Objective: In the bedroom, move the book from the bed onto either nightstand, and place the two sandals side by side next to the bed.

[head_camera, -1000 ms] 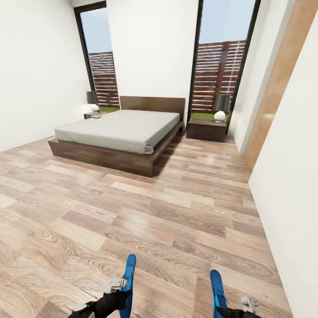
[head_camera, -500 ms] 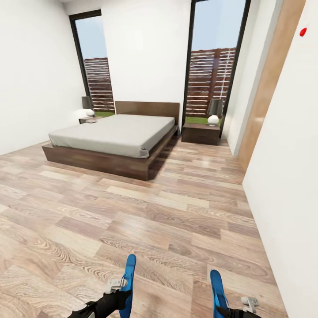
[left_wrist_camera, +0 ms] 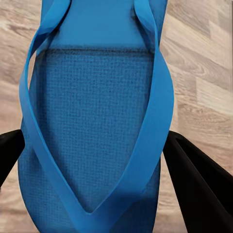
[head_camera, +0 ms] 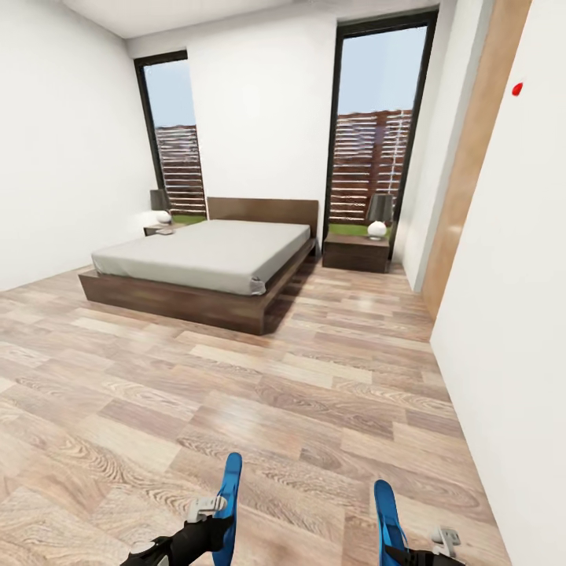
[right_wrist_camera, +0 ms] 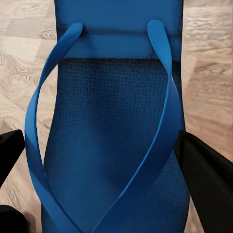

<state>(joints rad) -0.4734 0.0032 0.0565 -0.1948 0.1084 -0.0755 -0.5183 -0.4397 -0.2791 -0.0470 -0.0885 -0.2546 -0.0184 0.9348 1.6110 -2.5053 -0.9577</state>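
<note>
Upward goes the head camera: more ceiling shows above the windows than a second ago, and the bed [head_camera: 206, 259] sits a little differently in the picture, so the view is shifting rather than the furniture. Both sandals keep their place at the bottom of the head view, riding along with the arms. My read is that the robot is on the carry leg, bringing the pair across the wood floor [head_camera: 236, 393] toward the bed.

Left hand [left_wrist_camera: 104, 160] has its dark fingers pressed against both edges of the left sandal [left_wrist_camera: 97, 121], pinching it across the sole, straps facing the wrist camera. Right hand [right_wrist_camera: 104, 160] does the same with the right sandal [right_wrist_camera: 114, 126], fingers closed onto its two long edges.

Well apart from the bed's foot corner, the sandals have a good stretch of floor ahead. A nightstand [head_camera: 356, 251] stands at the far right corner of the bed, another [head_camera: 161, 229] at the far left corner with something small on top, too tiny to call the book.
</note>
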